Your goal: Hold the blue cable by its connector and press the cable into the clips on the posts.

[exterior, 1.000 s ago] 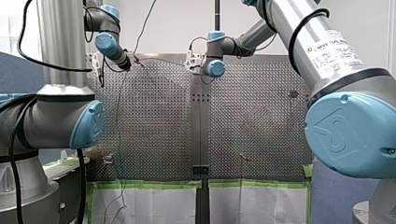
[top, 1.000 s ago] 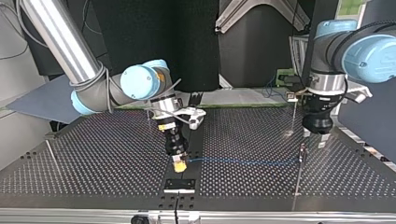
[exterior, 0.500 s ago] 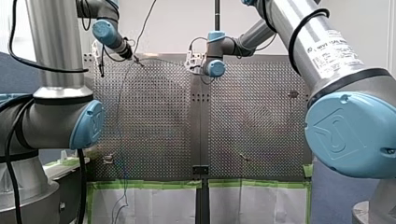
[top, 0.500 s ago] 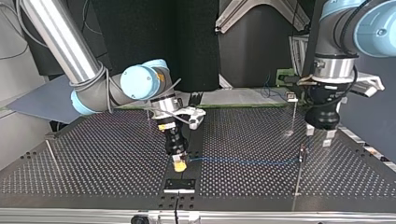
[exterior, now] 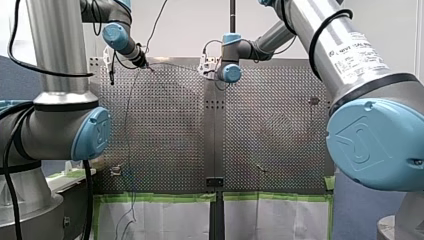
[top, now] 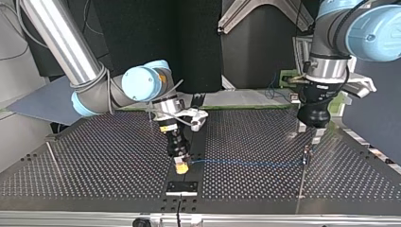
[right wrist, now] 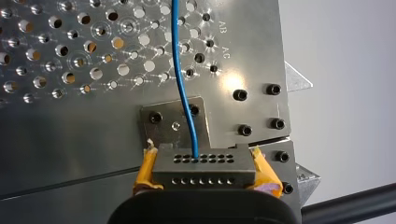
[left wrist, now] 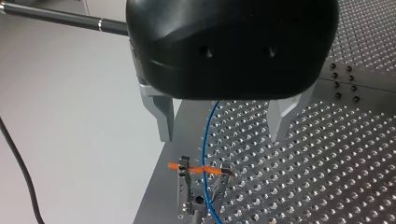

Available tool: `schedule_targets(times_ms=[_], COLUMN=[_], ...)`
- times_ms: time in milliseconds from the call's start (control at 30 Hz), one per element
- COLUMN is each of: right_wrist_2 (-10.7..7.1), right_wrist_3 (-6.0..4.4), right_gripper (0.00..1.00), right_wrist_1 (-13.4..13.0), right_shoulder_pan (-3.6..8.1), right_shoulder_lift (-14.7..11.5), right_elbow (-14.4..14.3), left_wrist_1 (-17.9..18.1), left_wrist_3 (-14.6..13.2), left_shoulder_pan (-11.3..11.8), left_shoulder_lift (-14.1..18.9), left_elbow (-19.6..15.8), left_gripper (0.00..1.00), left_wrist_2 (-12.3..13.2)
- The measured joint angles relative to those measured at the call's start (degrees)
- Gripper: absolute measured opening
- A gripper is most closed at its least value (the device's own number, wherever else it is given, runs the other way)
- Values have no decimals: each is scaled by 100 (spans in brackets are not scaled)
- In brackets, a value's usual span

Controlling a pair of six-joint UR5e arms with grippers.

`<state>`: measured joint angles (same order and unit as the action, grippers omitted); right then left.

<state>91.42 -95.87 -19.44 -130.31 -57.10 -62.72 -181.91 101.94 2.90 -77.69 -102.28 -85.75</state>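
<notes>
In the right wrist view my right gripper (right wrist: 204, 171) is shut on the grey connector (right wrist: 204, 165), a yellow pad on each side of it. The blue cable (right wrist: 182, 70) leaves the connector and runs out over the perforated table. In the top view my right gripper (top: 181, 165) holds the connector low at the middle, and the cable (top: 246, 164) stretches to a clip post (top: 306, 153) at the right. My left gripper (top: 309, 133) hangs open just above that post. In the left wrist view its metal fingers (left wrist: 161, 116) straddle the cable (left wrist: 205, 140) without touching it, above the orange-banded clip (left wrist: 201, 170).
A second thin post (top: 297, 113) stands behind the left gripper and another post (top: 52, 158) leans at the top view's far left. A small black plate (top: 181, 187) is bolted near the table's front edge, under the connector. Dark cables hang from my left arm (exterior: 127, 125).
My left gripper has lifted a little and shifted toward the top view's left, staying open above the clip post. My right gripper and the connector have not moved.
</notes>
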Motion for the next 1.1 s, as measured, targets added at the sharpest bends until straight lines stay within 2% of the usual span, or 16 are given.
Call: schedule_targets(times_ms=[167,333,867,1100], right_wrist_2=[0,0,-9,-9], right_wrist_3=[-3,-3,-3,-3], right_gripper=[0,0,0,0], right_wrist_1=[0,0,3,9], right_shoulder_pan=[15,21,8,0], right_shoulder_lift=[0,0,0,0], right_elbow=[0,-1,-5,-4], left_wrist_1=[13,8,122,128], left_wrist_3=[6,-8,-52,-118], left_shoulder_pan=[-24,-43,-129,-183], left_shoulder_lift=[73,-29,9,9], left_elbow=[0,-2,-7,-8], left_gripper=[98,98,98,98], left_wrist_2=[-36,-42,-51,-231])
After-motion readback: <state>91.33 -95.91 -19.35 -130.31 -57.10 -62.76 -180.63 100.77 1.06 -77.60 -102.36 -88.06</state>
